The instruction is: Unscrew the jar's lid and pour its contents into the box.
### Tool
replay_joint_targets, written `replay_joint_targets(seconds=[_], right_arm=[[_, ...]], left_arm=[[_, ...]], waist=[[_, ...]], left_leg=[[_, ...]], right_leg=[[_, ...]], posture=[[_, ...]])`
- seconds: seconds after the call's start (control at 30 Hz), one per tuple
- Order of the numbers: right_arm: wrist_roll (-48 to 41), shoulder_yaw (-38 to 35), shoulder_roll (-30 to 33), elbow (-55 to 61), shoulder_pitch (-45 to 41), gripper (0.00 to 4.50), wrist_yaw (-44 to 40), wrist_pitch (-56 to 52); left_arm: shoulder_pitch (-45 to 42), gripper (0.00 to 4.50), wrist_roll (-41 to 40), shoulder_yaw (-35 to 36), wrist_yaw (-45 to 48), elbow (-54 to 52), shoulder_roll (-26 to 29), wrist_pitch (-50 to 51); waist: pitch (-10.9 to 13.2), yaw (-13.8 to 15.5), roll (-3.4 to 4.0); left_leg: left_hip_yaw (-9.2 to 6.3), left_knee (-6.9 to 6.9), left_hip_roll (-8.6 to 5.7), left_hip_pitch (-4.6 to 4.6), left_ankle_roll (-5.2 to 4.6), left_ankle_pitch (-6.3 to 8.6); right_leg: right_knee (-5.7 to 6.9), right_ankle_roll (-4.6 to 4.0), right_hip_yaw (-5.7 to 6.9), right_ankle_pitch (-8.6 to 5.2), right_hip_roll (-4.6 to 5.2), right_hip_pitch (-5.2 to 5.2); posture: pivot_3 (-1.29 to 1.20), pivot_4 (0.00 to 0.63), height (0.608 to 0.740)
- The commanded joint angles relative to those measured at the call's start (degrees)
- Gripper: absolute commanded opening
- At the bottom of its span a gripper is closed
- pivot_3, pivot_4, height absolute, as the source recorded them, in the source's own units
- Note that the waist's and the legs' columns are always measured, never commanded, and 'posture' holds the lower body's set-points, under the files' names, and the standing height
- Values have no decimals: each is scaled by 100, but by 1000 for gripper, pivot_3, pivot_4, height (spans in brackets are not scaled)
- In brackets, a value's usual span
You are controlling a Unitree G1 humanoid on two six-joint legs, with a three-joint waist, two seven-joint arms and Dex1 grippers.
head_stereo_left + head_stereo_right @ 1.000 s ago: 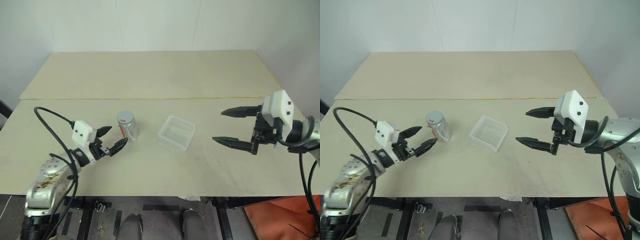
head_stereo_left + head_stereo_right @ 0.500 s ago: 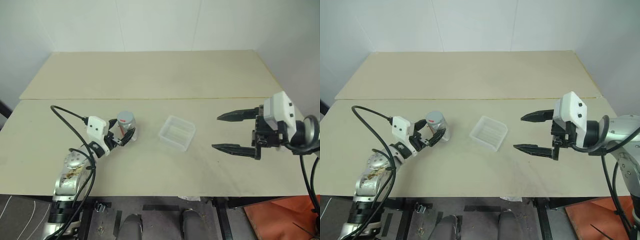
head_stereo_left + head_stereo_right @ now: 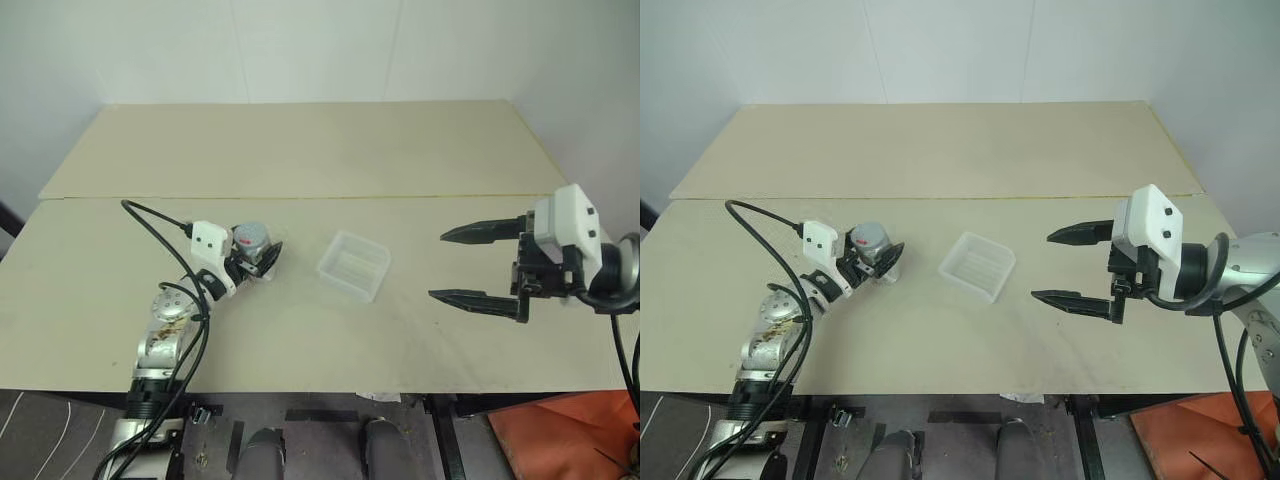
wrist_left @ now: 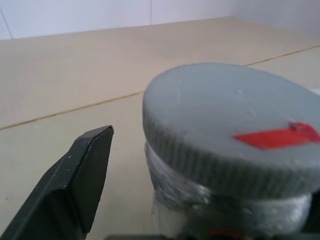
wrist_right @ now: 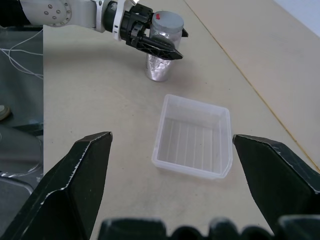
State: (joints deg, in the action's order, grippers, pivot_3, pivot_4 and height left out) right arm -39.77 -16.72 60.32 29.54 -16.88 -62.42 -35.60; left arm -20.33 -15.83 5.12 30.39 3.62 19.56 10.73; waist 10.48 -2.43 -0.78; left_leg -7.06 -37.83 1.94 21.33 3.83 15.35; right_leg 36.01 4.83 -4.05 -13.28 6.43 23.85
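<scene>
The jar (image 3: 254,252) stands upright on the table left of centre, its grey lid (image 4: 235,120) screwed on and marked with a small red patch. My left gripper (image 3: 260,256) is open and level at lid height, with one finger (image 4: 75,185) on each side of the jar and a gap to the lid. The contents are hidden behind the jar's wall. The box (image 3: 353,265), a shallow translucent tray, lies empty just right of the jar. My right gripper (image 3: 437,265) hangs open above the table, right of the box, pointing at it with nothing between its fingers (image 5: 85,175).
A seam (image 3: 400,196) runs across the tabletop behind the jar and box, with a second board beyond it. A black cable (image 3: 150,215) loops over the table by my left arm. Something orange (image 3: 560,440) lies on the floor at the near right.
My left gripper has moved forward and right until its fingers stand on either side of the jar. The jar and the box have stayed put; my right gripper has shifted slightly.
</scene>
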Motion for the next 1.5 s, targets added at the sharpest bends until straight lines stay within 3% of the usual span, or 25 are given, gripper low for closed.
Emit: replay_joint_targets(seconds=[0.03,0.23,0.27,0.47,0.67,0.77,1.03,1.5], right_arm=[[-171,-289,93,169,19,4500,23,-34],[-238,-335,112,202,69,4500,69,-43],[-246,-328,111,201,68,4500,75,-33],[-310,-80,-21,147,-218,4500,221,27],[-807,505,-733,-84,-1283,4500,755,-382],[-864,854,-1262,-249,-1945,4500,1283,-666],[-587,1790,-2350,-481,-3361,4500,2605,-1624],[-421,1989,-2970,-484,-3672,4500,3260,-2166]], left_arm=[[-75,3926,59,-28,-17,-19,-16,-138],[-19,2021,11,-48,-59,-158,-32,-36],[-17,1935,14,-51,-67,-169,-32,-29],[-169,1937,-106,-122,245,-589,306,330],[-1289,1937,-1205,-127,2491,-440,1618,1402],[-1871,1937,-1435,-327,3538,28,1839,1400],[-3493,1937,-1306,-863,4785,1504,944,999],[-3985,1937,-892,-1082,5518,2343,404,325]], waist=[[0,6,0],[0,7,0],[0,6,0],[0,-9,0],[1,-36,-1],[0,-32,1],[0,-23,1],[0,-196,2]], left_leg=[[-1,0,0,0,0,0],[-1,0,0,0,0,0],[-1,0,0,-1,0,0],[-1,0,0,0,0,0],[-4,1,1,-2,3,-2],[-3,2,1,-1,3,-1],[-9,-2,-1,29,9,-5],[-15,-2,-1,37,10,-7]], right_leg=[[0,0,0,0,0,0],[0,0,0,0,0,-2],[0,0,0,0,0,-2],[0,1,0,0,0,-2],[3,0,2,0,-3,-2],[-4,3,2,-2,-1,-2],[8,2,8,0,-2,20],[21,2,9,0,-2,35]], posture=[[0,150,740],[0,150,740],[0,150,740],[0,150,740],[0,150,740],[0,150,740],[0,150,740],[0,150,740]])
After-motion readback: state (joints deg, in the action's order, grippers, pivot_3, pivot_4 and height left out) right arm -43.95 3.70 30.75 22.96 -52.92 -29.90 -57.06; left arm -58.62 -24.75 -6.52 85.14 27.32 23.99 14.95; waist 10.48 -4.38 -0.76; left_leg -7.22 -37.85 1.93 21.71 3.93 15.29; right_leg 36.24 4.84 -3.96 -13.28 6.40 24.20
